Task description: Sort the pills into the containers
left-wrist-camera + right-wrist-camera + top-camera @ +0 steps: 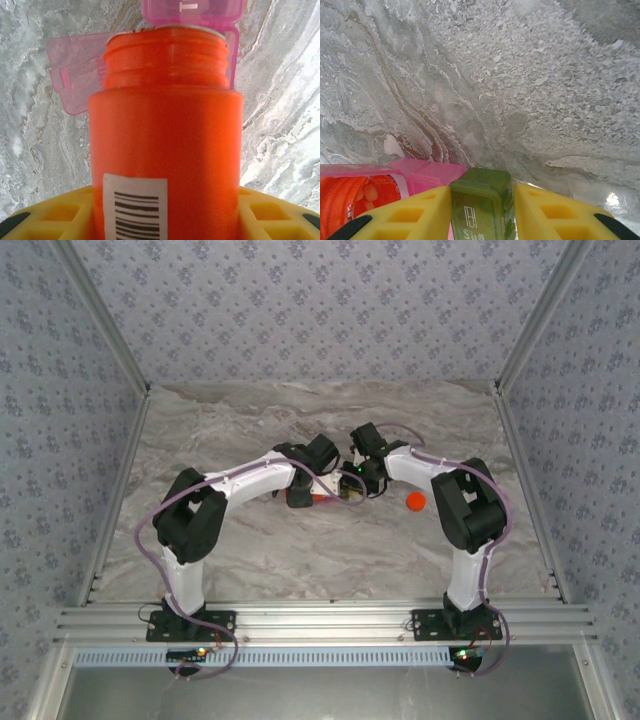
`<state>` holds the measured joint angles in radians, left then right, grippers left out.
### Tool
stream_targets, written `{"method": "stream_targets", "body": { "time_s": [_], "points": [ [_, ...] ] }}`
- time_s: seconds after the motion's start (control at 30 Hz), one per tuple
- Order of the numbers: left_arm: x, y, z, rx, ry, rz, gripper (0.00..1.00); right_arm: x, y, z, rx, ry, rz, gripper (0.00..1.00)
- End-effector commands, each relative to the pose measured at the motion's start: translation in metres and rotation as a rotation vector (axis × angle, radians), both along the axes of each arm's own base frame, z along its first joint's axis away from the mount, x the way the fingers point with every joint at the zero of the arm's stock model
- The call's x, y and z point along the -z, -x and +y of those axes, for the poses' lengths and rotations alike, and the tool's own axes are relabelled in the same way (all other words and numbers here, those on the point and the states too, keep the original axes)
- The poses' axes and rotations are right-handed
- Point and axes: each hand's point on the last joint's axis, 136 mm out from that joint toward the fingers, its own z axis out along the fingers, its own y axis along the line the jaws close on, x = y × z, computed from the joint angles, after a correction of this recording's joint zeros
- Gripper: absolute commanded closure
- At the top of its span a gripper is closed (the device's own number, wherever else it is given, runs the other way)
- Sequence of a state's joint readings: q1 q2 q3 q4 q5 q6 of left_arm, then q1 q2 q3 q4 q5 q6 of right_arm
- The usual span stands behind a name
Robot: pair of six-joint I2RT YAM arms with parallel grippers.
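Orange bottle (pixel 165 150), pinched by the left pincer (pixel 160 217), tips at the open pink compartment (pixel 231 50), right pincer (pixel 482 212) pinching the green compartment (pixel 482 197), pills (pixel 370 192) unpoured, sorting barely begun.

Left arm (pixel 248 480) and right arm (pixel 428 468) elbows-out, wrists nearly together, jaws part-closed.

**Soft, even light; near things blurred**

Overhead view: flat, diffuse brightness across the tabletop (pixel 300 560). Only faint shadows under the arms (pixel 250 480). The whole frame is slightly soft.

Left wrist view: orange bottle (pixel 165 150) is too near the lens and its barcode edges smear. The marble looks pale, almost washed out at right.

Right wrist view: white glare spot lower right. The stone grain is crisp mid-frame and dimmer, hazier toward the top right. The olive compartment (pixel 481 205) is soft.
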<state>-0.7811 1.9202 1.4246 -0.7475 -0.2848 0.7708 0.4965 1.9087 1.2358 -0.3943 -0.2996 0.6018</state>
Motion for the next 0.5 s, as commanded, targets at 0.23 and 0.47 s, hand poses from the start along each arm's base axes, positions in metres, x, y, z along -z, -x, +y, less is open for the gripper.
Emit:
{"method": "stream_targets", "body": {
  "time_s": [0.23, 0.47],
  "points": [
    [-0.007, 0.011, 0.01, 0.021, -0.036, 0.017, 1.0, 0.011, 0.005, -0.003, -0.003, 0.045, 0.04, 0.61],
    [-0.013, 0.01, 0.013, 0.022, -0.043, 0.003, 1.0, 0.011, 0.006, -0.002, -0.006, 0.047, 0.039, 0.61]
  ]
}}
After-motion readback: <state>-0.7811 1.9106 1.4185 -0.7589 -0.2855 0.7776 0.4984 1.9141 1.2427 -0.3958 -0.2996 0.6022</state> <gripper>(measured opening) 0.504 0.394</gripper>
